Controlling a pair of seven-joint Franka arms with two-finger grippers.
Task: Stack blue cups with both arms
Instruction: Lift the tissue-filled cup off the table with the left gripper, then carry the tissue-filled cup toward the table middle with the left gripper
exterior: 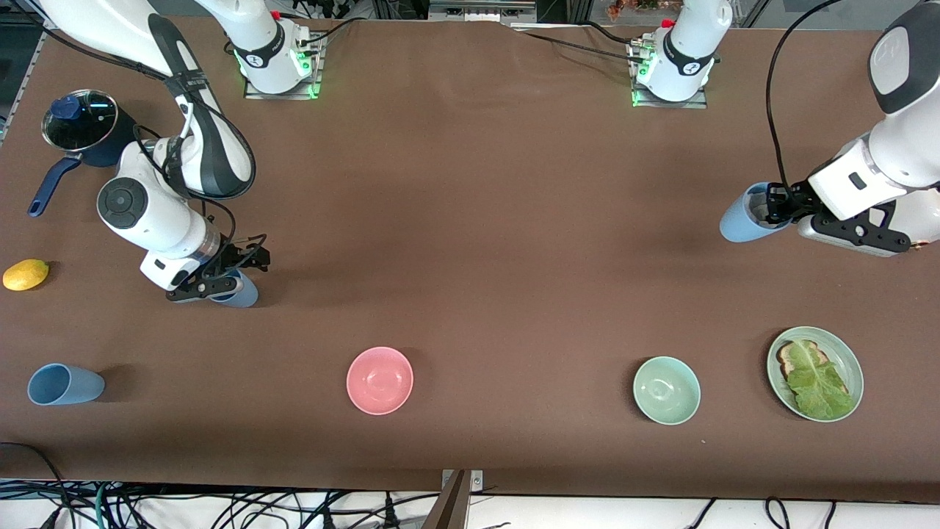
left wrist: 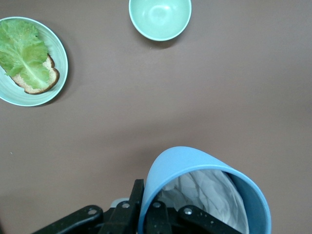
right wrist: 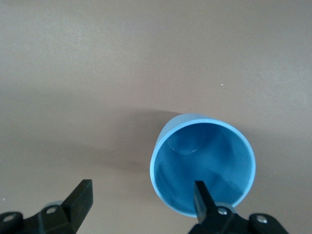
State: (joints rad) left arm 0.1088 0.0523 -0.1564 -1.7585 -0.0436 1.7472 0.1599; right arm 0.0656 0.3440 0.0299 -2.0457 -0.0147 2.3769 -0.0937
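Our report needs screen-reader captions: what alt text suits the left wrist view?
The left gripper grips the rim of a tilted blue cup above the brown table. On the table are a mint-green bowl and a plate with lettuce on bread.

No legible text, label, brand or number on anything

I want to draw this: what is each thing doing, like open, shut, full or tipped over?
Left gripper: shut on held cup's rim.
Held cup: tilted, something white inside.
Right gripper: open, one finger inside second cup.
Second cup: upright, empty.
Third cup: upright.
Saucepan: lid on.
Pink bowl: empty.
Green bowl: empty.
Plate: holds bread and lettuce.
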